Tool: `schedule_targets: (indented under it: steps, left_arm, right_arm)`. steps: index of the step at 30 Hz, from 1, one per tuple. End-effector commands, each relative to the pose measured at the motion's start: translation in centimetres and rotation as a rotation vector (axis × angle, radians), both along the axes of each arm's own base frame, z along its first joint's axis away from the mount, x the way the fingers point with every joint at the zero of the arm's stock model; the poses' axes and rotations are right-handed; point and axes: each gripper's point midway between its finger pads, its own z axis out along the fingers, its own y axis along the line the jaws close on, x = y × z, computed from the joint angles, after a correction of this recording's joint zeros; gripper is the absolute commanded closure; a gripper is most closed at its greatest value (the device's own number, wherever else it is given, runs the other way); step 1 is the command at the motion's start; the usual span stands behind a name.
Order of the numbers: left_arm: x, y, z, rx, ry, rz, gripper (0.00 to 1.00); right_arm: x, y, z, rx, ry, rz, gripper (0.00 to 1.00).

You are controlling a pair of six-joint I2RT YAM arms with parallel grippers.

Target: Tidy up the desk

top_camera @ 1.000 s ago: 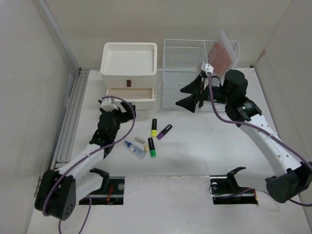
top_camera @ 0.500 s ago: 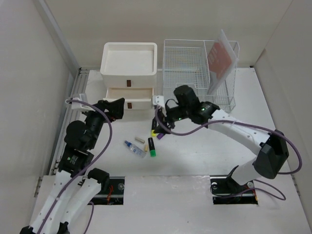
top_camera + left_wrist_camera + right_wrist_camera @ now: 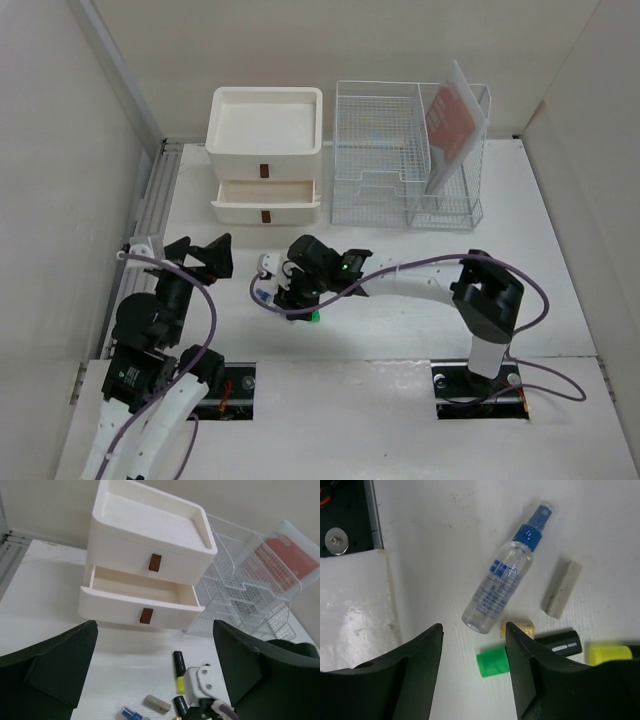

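Top view, arms: the right gripper [image 3: 290, 305] has swung away from the wire rack [image 3: 380, 150] and now sits low over the loose items. The left gripper [image 3: 200, 252] has drawn back from the drawer box [image 3: 265, 120].
Top view, desk: the desk [image 3: 430, 260] lies under everything, with clutter near its front middle.
Left wrist, jaws: spread wider than a second ago and holding nothing. The lower drawer [image 3: 142, 607] stands pulled out ahead.
Right wrist, jaws: apart but narrowing, straddling the base of the spray bottle [image 3: 504, 582] without touching it. The eraser [image 3: 562, 587] and green-capped highlighter [image 3: 492, 661] lie just beside it.
Meaning: the drawer looks ready to be filled, and the bottle is probably the next thing picked up.
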Motion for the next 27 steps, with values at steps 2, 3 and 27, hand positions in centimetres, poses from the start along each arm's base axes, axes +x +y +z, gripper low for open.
schedule_targets:
  steps: [2, 3, 27]
  left_arm:
    - [-1.3, 1.7, 2.4, -0.024, -0.111, 0.059, 0.00]
    - [-1.3, 1.9, 2.4, -0.025, -0.110, 0.068, 0.00]
    - [-2.1, 2.4, 2.8, -0.050, -0.139, 0.078, 0.00]
  right_arm:
    - [0.3, 4.3, 3.9, 0.099, 0.036, -0.113, 0.42]
    - [0.0, 4.6, 2.7, 0.067, 0.056, -0.124, 0.42]
    - [2.0, 5.7, -2.2, -0.046, 0.083, -0.460, 0.42]
